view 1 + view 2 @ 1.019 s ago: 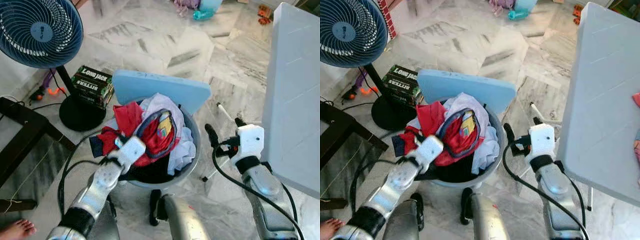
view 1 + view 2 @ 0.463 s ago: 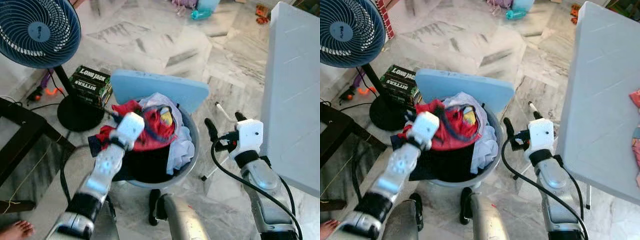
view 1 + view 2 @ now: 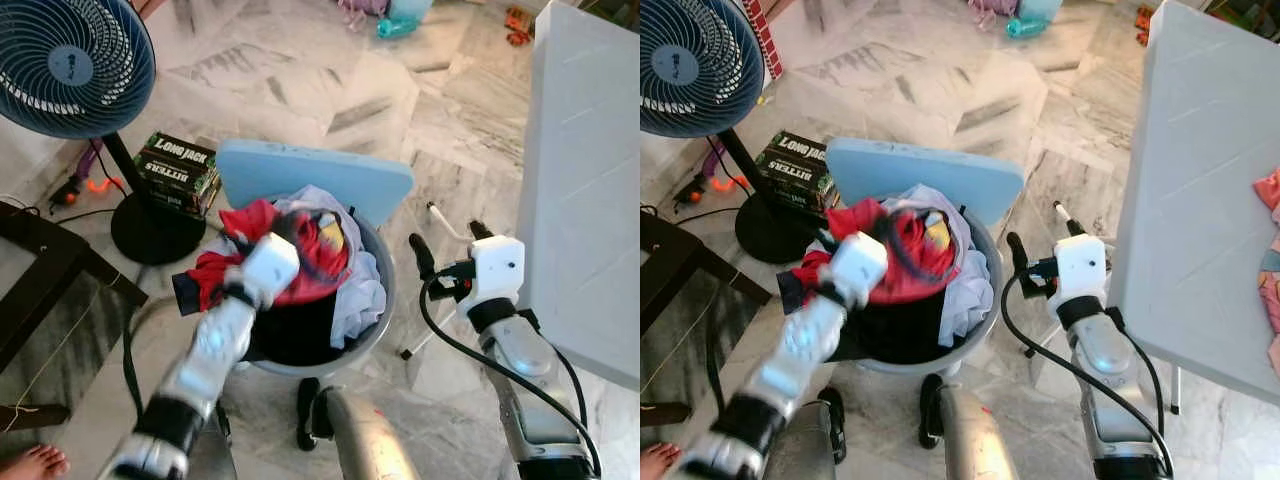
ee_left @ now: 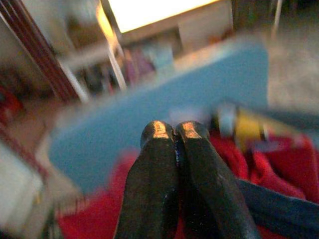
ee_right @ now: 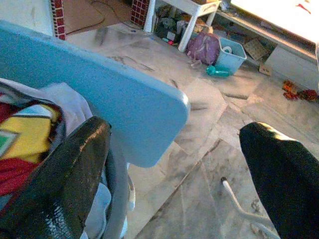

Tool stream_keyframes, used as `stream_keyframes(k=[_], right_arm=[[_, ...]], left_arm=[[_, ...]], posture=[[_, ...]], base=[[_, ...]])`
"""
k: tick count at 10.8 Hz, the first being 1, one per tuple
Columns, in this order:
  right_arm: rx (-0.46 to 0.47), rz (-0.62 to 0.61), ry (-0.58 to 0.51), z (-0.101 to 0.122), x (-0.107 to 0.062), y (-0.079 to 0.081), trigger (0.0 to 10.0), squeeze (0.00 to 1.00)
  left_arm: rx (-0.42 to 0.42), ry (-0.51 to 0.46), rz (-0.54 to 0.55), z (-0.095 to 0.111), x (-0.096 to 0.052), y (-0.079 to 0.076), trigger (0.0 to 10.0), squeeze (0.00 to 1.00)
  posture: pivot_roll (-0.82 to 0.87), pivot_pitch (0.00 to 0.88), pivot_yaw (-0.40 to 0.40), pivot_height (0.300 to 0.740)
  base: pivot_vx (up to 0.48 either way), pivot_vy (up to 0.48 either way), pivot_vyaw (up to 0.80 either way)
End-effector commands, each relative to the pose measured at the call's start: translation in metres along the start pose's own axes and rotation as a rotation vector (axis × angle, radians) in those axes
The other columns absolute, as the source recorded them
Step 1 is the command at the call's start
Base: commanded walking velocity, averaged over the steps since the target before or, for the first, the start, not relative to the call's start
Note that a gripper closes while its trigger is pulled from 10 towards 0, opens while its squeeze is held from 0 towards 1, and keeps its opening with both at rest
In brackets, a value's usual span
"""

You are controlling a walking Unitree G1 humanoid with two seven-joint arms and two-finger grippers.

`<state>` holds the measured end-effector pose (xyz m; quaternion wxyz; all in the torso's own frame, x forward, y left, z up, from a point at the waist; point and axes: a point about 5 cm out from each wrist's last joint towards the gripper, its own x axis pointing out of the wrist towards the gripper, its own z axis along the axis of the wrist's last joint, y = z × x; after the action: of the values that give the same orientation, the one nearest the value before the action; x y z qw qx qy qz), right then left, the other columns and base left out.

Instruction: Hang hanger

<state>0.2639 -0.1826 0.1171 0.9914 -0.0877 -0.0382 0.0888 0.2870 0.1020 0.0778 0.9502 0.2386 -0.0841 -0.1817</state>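
Observation:
A grey laundry basket [image 3: 385, 310] full of clothes stands on the floor in front of me. On the red garment [image 3: 305, 275] at the top is a dark blue cloth trim, seen as a curved loop. My left gripper [image 4: 174, 130] hovers over the red clothes near the trim, its fingers pressed together with nothing seen between them; its white wrist [image 3: 270, 265] is above the basket's left side. To the right of the basket my right gripper [image 3: 448, 243] is held open, clear of the clothes.
A light blue board [image 3: 315, 180] leans behind the basket. A large white table [image 3: 590, 200] fills the right side. A blue fan [image 3: 70, 60], a Long Jack box [image 3: 180, 170] and a dark bench [image 3: 50, 270] stand at the left. A person's foot [image 3: 35, 462] is at the lower left.
My left gripper rose from the basket's lower left rim up over the red clothes, then settled slightly lower. The right arm has barely moved. The camera shifted a little.

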Motion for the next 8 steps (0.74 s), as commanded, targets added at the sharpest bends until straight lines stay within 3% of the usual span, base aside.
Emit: stream_keyframes(k=[1, 2, 4, 6, 8], right_arm=[[-0.005, -0.017, 0.016, -0.004, -0.004, -0.004, 10.0, 0.0], [-0.006, -0.018, 0.018, -0.005, -0.004, -0.004, 10.0, 0.0], [-0.004, -0.013, 0.015, -0.005, -0.003, -0.003, 10.0, 0.0], [-0.004, -0.013, 0.015, -0.005, -0.003, -0.003, 10.0, 0.0], [0.0, -0.004, 0.011, -0.004, 0.0, 0.0, 10.0, 0.0]], left_arm=[[-0.069, 0.095, -0.036, -0.017, -0.013, -0.009, 10.0, 0.0], [-0.107, 0.114, 0.022, -0.019, -0.02, -0.004, 10.0, 1.0], [-0.101, 0.139, 0.021, -0.023, -0.03, -0.001, 10.0, 1.0], [-0.101, 0.139, 0.021, -0.023, -0.03, -0.001, 10.0, 1.0], [-0.008, 0.141, 0.113, -0.026, -0.065, 0.016, 10.0, 1.0]], posture=[[-0.05, 0.27, -0.174, 0.74], [-0.05, 0.274, -0.175, 0.74], [-0.05, 0.273, -0.174, 0.74], [-0.05, 0.273, -0.174, 0.74], [-0.03, 0.277, -0.172, 0.74]], base=[[0.0, 0.0, 0.0], [0.0, 0.0, 0.0], [0.0, 0.0, 0.0], [0.0, 0.0, 0.0], [0.0, 0.0, 0.0]])
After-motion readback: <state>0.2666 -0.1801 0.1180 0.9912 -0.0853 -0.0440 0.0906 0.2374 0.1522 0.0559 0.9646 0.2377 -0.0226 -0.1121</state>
